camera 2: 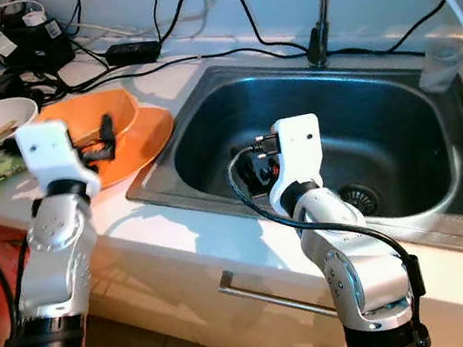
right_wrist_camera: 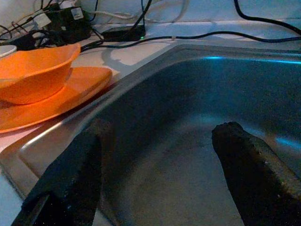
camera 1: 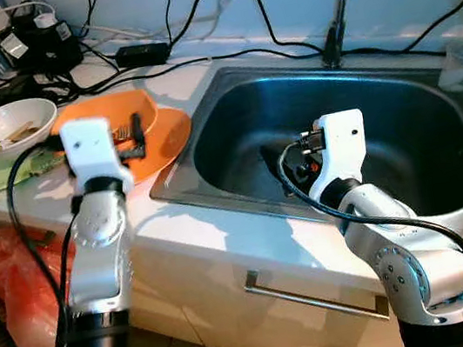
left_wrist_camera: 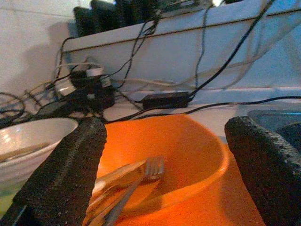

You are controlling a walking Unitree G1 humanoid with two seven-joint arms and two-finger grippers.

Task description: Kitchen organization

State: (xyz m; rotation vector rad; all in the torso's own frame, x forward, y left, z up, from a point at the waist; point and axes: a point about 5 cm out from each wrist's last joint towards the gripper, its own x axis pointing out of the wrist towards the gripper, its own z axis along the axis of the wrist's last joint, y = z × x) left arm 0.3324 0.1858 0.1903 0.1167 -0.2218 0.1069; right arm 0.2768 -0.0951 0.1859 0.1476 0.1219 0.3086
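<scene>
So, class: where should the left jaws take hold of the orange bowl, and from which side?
Grip the orange bowl by its rim on the robot's side, coming from the counter's front edge. The rim is thin and flares outward; the left gripper already faces it, open. A fork lies inside, so pinch beside it. The bowl sits on an orange plate.

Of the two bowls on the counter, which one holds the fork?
The orange bowl on the orange plate, in front of the open left pincer. The white bowl holds other utensils.
</scene>
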